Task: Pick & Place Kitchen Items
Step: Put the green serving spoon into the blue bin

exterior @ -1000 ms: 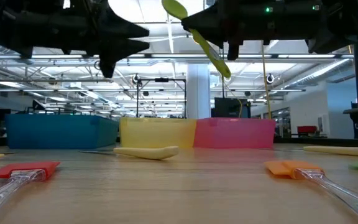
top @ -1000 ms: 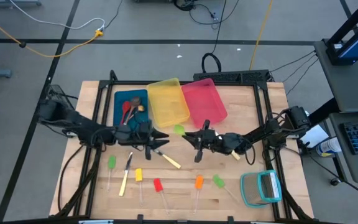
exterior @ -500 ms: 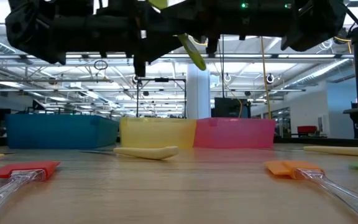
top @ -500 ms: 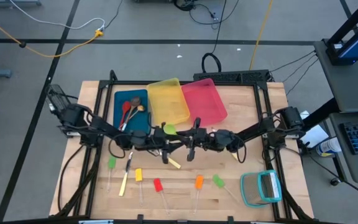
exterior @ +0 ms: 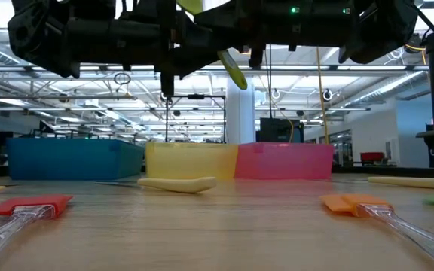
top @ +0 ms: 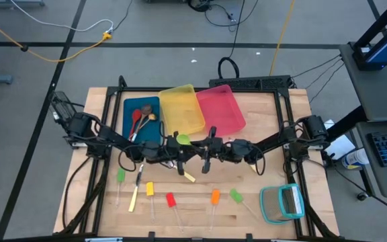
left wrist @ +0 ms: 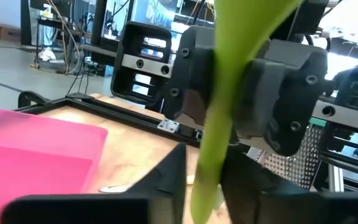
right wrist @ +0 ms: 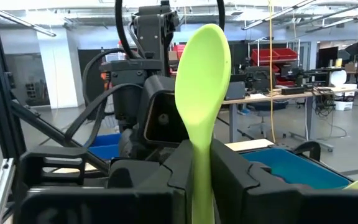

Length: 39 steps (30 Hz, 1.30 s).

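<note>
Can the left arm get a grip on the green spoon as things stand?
Probably yes. The right gripper holds the green spoon up off the table, and the left gripper is right against it, its fingers either side of the handle, nothing between.

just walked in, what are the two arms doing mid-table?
Looks like a handover. The right gripper holds a green spoon upright above the table, and the left gripper has closed in around its handle. In front of the blue bin, yellow bin and pink bin, other utensils lie unsorted.
</note>
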Available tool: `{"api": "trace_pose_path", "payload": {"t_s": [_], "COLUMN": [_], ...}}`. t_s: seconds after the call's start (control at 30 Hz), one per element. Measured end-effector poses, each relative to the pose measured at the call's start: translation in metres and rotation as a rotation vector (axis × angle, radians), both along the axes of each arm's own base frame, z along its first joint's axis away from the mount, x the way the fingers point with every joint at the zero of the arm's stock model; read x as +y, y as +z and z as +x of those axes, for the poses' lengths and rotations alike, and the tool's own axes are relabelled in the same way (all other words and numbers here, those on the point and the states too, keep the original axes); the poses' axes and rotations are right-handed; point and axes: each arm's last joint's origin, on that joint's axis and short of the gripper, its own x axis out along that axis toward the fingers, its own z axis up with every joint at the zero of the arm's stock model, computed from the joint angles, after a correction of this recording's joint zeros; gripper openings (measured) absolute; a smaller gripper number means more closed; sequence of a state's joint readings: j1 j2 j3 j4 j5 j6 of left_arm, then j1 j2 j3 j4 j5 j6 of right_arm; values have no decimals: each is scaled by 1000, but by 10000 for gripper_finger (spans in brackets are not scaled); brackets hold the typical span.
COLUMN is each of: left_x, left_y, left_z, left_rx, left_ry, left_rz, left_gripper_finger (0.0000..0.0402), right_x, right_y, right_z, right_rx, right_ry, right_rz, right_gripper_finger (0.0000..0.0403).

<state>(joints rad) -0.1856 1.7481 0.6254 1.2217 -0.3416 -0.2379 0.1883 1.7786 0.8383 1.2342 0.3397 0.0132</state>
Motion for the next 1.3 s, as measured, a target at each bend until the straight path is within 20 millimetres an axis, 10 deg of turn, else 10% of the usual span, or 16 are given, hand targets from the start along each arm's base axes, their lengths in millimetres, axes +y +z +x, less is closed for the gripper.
{"api": "trace_pose_path", "payload": {"t_s": [0.6,1.3], "left_x": [1,24], "left_y": [13,82], "left_z": [-13,-103], "left_rx": [159,404], "left_ry": [1,41], "left_rz": [-54,-105], "left_gripper_finger": [37,37], "right_x": [0,2], "right_y": [-14,-46], "right_z": [2,-2], "right_rx": [152,446], "right_ry": [-47,-48], "right_rz": [-8,65], "right_gripper_finger": [125,195]}}
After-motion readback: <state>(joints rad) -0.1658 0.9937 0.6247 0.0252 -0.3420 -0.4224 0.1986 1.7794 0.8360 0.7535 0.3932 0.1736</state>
